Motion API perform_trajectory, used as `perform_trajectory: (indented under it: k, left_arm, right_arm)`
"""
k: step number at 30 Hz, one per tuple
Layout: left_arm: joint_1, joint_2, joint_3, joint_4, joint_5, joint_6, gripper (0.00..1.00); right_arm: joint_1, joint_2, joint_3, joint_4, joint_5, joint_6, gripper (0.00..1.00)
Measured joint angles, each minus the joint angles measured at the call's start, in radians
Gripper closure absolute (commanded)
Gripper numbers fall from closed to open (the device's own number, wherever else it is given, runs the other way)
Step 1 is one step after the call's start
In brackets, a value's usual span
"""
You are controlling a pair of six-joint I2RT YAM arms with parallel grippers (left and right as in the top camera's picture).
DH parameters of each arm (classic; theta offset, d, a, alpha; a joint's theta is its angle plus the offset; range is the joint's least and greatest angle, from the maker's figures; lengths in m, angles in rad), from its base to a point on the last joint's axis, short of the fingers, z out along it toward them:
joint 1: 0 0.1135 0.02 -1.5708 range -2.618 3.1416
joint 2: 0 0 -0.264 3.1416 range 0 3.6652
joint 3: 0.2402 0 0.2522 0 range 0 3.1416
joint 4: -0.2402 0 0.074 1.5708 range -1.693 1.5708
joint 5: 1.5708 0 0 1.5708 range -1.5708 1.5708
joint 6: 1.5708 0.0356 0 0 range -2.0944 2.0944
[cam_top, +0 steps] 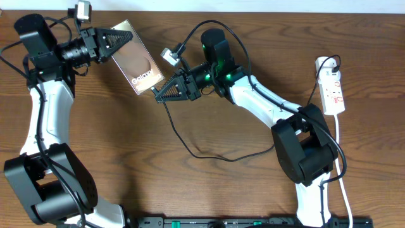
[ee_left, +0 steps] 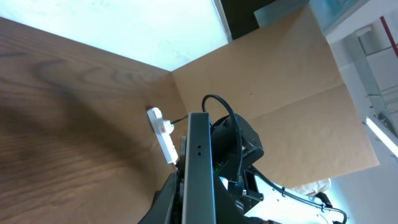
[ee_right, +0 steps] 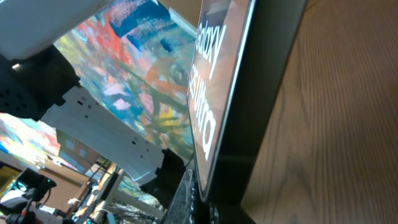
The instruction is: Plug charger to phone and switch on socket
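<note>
My left gripper (cam_top: 122, 38) clamps the phone (cam_top: 143, 67); my right gripper (cam_top: 157, 94), closed on the charger (cam_top: 190, 152), meets its near edge.

Wooden table (cam_top: 126, 158), brown cardboard panel (ee_left: 280, 81) behind

Left tool (cam_top: 125, 38), right tool (cam_top: 159, 95), both clamped.

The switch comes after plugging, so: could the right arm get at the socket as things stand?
Probably yes: the socket lies uncovered to the right of that arm, but the right gripper, at the phone, seems to hold the charger.
</note>
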Motion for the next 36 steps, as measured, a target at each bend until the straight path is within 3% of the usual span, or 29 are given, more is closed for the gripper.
perform_trajectory:
  k: [11, 23, 36]
  left_arm:
    - [0.0, 0.0, 0.0, 0.0, -0.004, 0.006, 0.93]
    - [0.009, 0.0, 0.0, 0.008, -0.019, 0.026, 0.93]
    - [0.01, 0.0, 0.0, 0.009, -0.043, 0.053, 0.93]
  right_arm:
    - [0.0, 0.0, 0.0, 0.003, 0.01, 0.013, 0.99]
    - [0.005, 0.004, -0.004, 0.132, 0.026, 0.166, 0.99]
    - [0.01, 0.007, -0.006, 0.137, 0.081, 0.235, 0.99]
